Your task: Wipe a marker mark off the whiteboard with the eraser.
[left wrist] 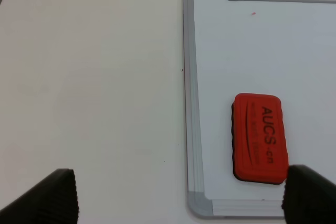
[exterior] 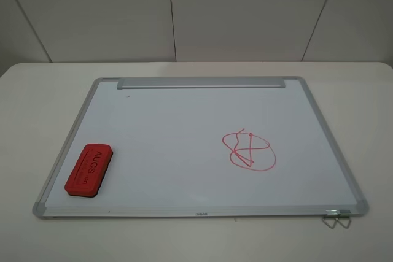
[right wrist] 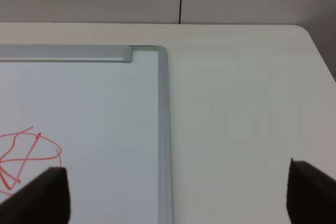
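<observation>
The whiteboard [exterior: 184, 127] lies flat on the white table, silver frame all round. The red eraser [exterior: 89, 170] rests lettering-up on the board's near left corner. A red marker scribble shows on the board. Neither arm appears in the exterior high view. In the left wrist view my left gripper [left wrist: 181, 203] is open, one dark fingertip [left wrist: 52, 198] over the bare table and the other [left wrist: 310, 195] just beside the eraser [left wrist: 261, 137], not touching it. My right gripper [right wrist: 178, 198] is open over the board's right frame edge [right wrist: 164, 129], holding nothing.
A round red loop crossed by lines [exterior: 249, 150] is drawn on the board's right half, partly seen in the right wrist view as the loop [right wrist: 26, 153]. The silver tray bar [exterior: 201, 83] runs along the far edge. A metal clip [exterior: 336, 218] hangs at the near right corner.
</observation>
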